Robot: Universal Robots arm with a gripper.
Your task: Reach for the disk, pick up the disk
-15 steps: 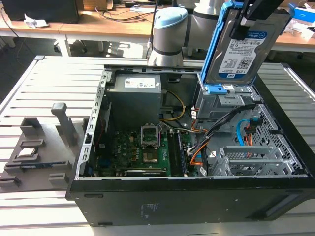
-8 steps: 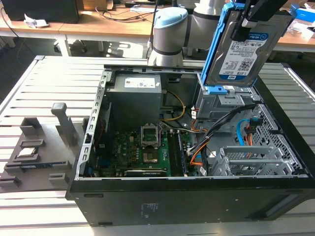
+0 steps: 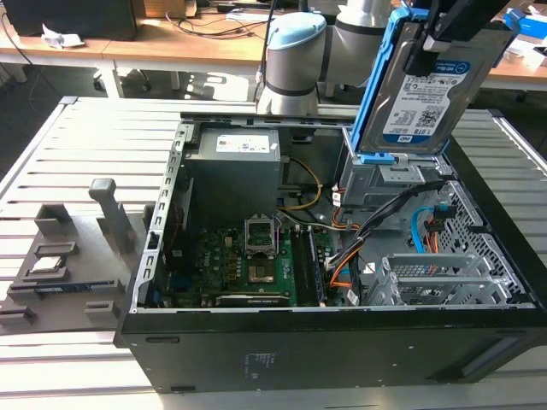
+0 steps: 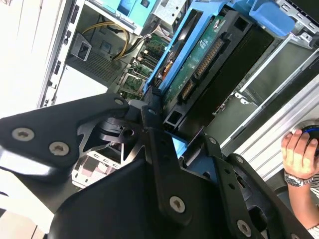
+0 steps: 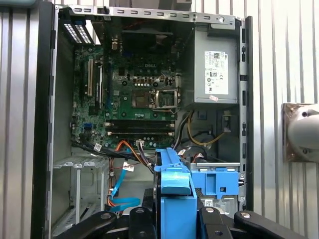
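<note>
Standing beside the computer case (image 3: pixel 325 333) on the exterior view's left, a grey fixture (image 3: pixel 73 256) holds small parts; the case, open on the slatted tabletop (image 3: pixel 85 145), contains motherboard (image 3: pixel 248 265), power supply (image 3: pixel 235 166) and cables. Above its right end the hand (image 5: pixel 175 214) pinches the disk (image 3: pixel 423 94), long axis steeply upright, label outward

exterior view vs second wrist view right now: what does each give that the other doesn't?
Exterior view adds: the labelled face of the disk, tilted up above the open computer case, and the grey fixture on the exterior view's left.
Second wrist view adds: the disk's green circuit board and connector edge, plus a person's hand wearing a wristwatch outside the case.
Both: the gripper, fingers closed on the disk, with the case interior below.
</note>
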